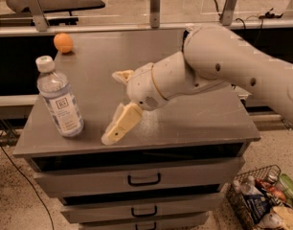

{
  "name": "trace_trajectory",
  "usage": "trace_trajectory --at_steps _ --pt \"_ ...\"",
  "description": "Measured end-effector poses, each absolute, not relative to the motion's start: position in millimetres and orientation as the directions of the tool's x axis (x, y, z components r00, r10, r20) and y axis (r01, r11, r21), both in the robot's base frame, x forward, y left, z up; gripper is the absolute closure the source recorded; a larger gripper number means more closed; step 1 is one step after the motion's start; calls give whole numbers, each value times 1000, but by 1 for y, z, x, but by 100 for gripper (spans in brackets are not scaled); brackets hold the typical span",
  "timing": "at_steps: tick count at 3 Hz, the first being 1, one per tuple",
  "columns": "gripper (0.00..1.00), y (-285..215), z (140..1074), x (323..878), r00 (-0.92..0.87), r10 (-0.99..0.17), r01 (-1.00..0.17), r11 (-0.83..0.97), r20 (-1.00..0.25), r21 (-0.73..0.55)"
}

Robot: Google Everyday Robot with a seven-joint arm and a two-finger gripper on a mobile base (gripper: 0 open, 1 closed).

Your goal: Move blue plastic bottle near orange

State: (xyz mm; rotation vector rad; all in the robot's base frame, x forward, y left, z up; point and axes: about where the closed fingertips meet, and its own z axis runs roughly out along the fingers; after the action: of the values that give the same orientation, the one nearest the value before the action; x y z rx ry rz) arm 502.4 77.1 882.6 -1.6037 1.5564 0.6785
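The blue plastic bottle (pixel 59 99) stands upright near the front left of the grey cabinet top (pixel 194 121); it is clear, with a white cap and a pale label. The orange (pixel 63 42) sits at the back left corner. My gripper (pixel 115 104) is open and empty over the middle of the top, to the right of the bottle and apart from it. One finger (pixel 119 124) points down to the front, the other (pixel 121 75) sits farther back. The white arm reaches in from the right.
The cabinet has drawers with dark handles (pixel 143 179) below the top. A wire basket (pixel 264 200) of packaged items stands on the floor at the lower right. A low rail with metal posts (pixel 155 6) runs behind the cabinet.
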Motion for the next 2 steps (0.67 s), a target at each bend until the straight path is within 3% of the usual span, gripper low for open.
trace_trajectory --at_steps 2 --pt "0 147 876 517 125 -396 -988 36 -910 -152"
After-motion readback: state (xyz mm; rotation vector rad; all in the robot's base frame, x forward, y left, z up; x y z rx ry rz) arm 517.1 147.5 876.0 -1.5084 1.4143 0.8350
